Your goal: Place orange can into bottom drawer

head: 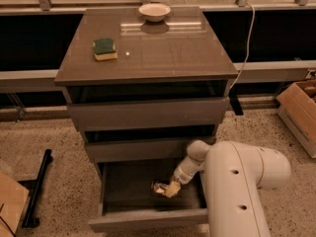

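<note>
The bottom drawer (148, 219) is pulled out, the lowest of three grey-brown drawers. My gripper (170, 188) reaches down into it at its right side from the white arm (237, 181). The orange can (160, 187), small and shiny, is at the gripper's tip, inside the drawer near its floor. The gripper appears closed around the can. Whether the can rests on the drawer floor cannot be told.
The cabinet top (163, 48) holds a green-and-yellow sponge (105, 49) and a cream bowl (154, 11). A cardboard box (301, 112) stands at the right, another box (10, 206) and a black bar (37, 186) at the left on the speckled floor.
</note>
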